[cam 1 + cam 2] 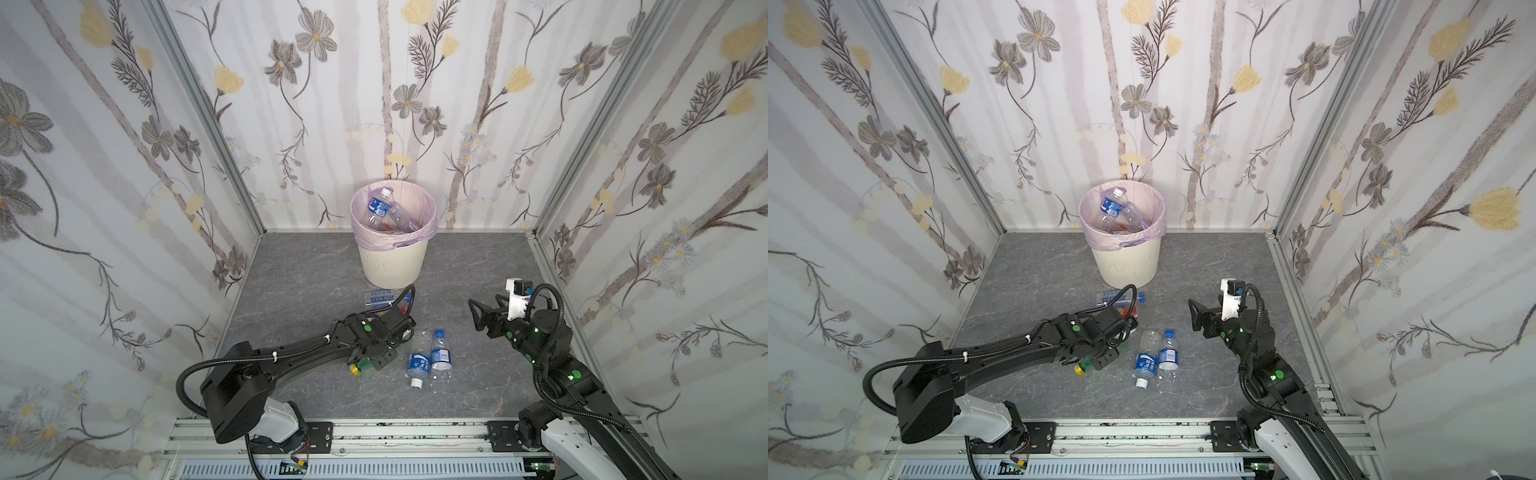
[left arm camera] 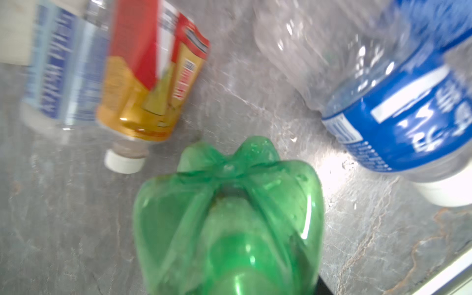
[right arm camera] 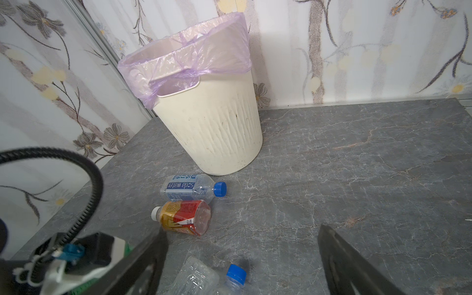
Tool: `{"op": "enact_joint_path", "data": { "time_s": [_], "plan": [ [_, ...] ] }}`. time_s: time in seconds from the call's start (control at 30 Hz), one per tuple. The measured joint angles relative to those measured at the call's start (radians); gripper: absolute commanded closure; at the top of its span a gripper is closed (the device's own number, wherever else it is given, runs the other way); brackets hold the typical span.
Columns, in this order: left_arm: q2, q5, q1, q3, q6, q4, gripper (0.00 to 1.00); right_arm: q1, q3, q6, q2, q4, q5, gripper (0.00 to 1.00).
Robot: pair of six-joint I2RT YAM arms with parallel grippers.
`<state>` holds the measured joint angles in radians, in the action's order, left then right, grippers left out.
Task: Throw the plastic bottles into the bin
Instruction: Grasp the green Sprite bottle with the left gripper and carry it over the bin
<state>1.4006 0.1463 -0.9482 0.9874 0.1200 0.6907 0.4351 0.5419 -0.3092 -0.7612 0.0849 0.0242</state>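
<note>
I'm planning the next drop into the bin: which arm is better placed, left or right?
Left. The left gripper is shut on the green bottle, with the bin ahead of it. The right gripper hangs open and empty, so it would first need a pick.

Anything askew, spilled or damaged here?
Nothing stands out: the bin is upright, the table shows no spill, and the soda water bottle and red-label bottle merely lie capped on their sides.

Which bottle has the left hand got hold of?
The green bottle with the yellow cap, clamped in the left hand. The clear bottles and the red-labelled one lie free on the table.
</note>
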Motion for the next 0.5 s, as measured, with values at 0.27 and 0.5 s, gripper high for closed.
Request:
{"op": "enact_joint_path", "data": {
  "time_s": [0.27, 0.5],
  "plan": [
    [-0.326, 0.042, 0.125, 0.011, -0.145, -0.127, 0.57, -0.001, -0.002, -0.022, -0.038, -0.015, 0.031, 0.08],
    [-0.470, 0.103, 0.150, -0.043, -0.211, -0.279, 0.56, -0.001, -0.016, -0.033, -0.071, -0.061, 0.071, 0.08]
  ]
}}
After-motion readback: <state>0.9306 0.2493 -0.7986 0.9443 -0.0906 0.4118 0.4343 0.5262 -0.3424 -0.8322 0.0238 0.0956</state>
